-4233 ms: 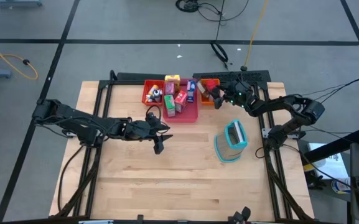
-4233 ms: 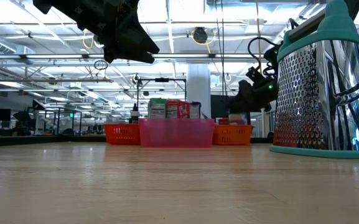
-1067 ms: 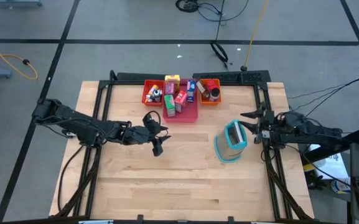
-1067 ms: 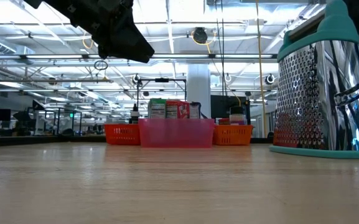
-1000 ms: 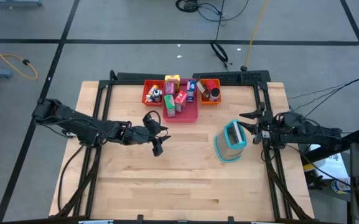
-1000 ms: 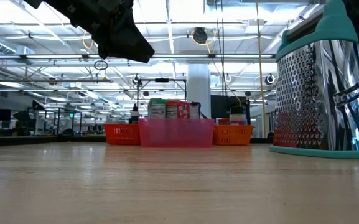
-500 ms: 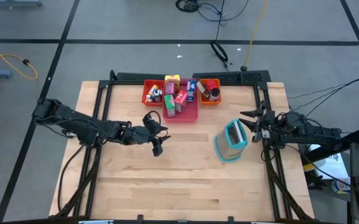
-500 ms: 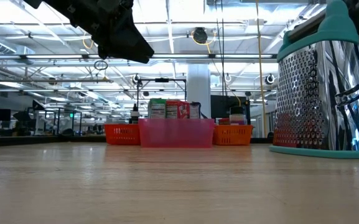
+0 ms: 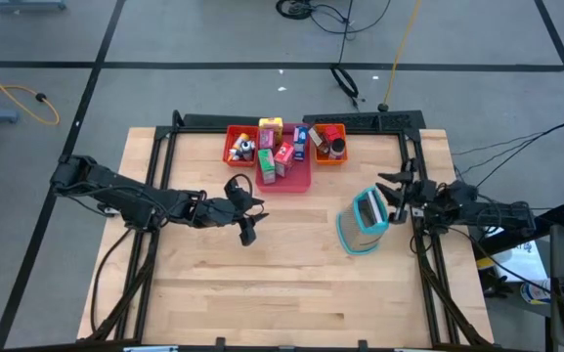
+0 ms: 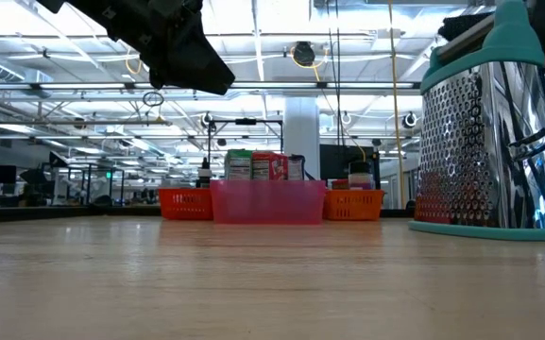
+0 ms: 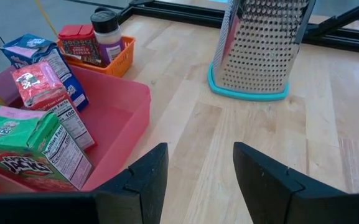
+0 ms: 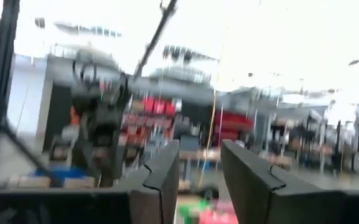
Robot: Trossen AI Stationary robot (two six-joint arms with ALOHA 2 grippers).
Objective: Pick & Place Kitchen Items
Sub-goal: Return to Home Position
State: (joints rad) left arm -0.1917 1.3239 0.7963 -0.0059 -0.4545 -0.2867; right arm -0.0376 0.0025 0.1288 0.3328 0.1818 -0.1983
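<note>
- Kitchen items lie gathered in three small plastic trays, which you see side by side at the far edge of the pale wooden desk.
- Your left gripper hangs over the desk just in front of the trays, left of centre. Its fingers are spread, with only bare wood showing between them.
- Look to the red plastic tray, leftmost of the three. It holds tiny bottles, too small for you to tell apart.
- Right beside it, the pink plastic tray carries a green food box, a red food box and a blue food box, all leaning close together.
- Rightmost, the orange plastic tray holds a red-labelled box and a violet bottle with a black cap, both upright.
- Further right and nearer the desk's front, a teal-rimmed metal box grater stands upright, well apart from the trays.
- Your right gripper sits just beside the grater, by the desk's right edge. Its fingers are drawing together with nothing between them, and you cannot tell whether it touches the grater.
</note>
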